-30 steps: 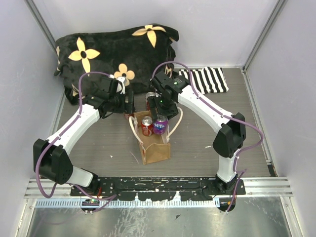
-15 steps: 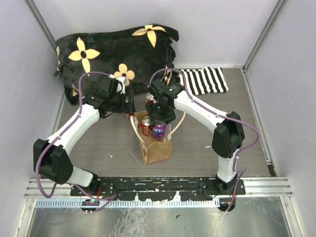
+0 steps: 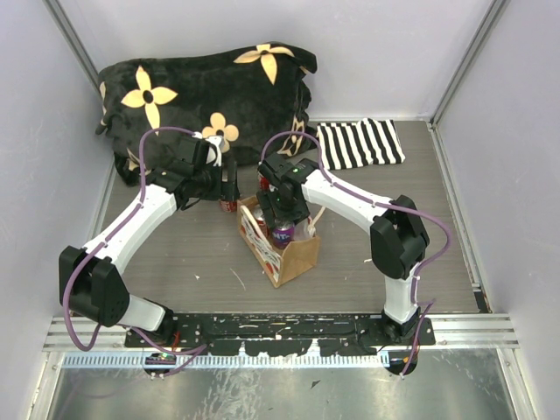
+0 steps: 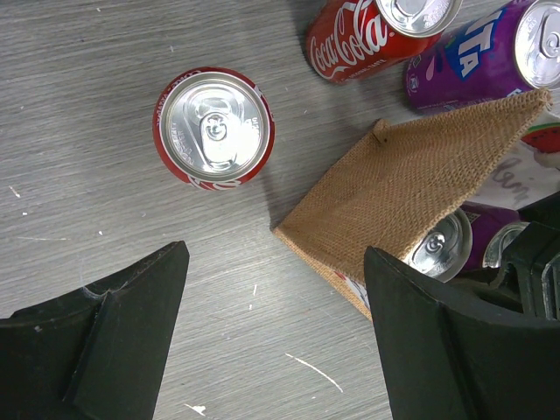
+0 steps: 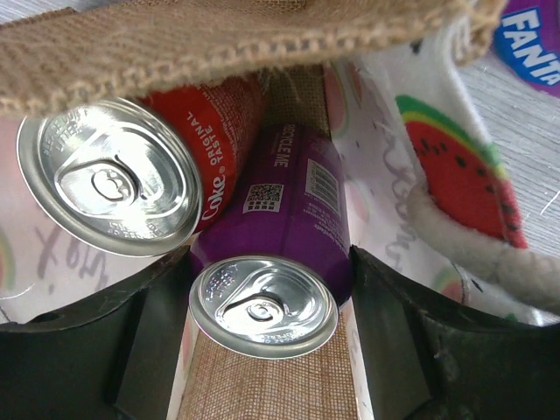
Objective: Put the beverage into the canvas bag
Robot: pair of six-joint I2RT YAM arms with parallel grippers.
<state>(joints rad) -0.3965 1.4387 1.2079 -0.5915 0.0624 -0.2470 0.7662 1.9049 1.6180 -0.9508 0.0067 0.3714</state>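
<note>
The tan canvas bag (image 3: 297,258) stands open and skewed at mid-table; its burlap side shows in the left wrist view (image 4: 420,184) and its watermelon-print lining in the right wrist view (image 5: 455,175). My right gripper (image 3: 282,226) reaches into the bag, shut on a purple can (image 5: 262,302) that stands upright beside a red Coke can (image 5: 109,175) inside. My left gripper (image 4: 276,350) is open and empty over bare table left of the bag. An upright red Coke can (image 4: 214,128) stands ahead of it.
Another Coke can (image 4: 385,31) and a purple Fanta can (image 4: 481,52) stand just behind the bag. A black flowered blanket (image 3: 210,87) fills the back left. A striped cloth (image 3: 359,143) lies at the back right.
My right gripper has lowered the purple can into the bag. The bag has been pushed and turned, its front end swinging right. The left arm has hardly moved.
</note>
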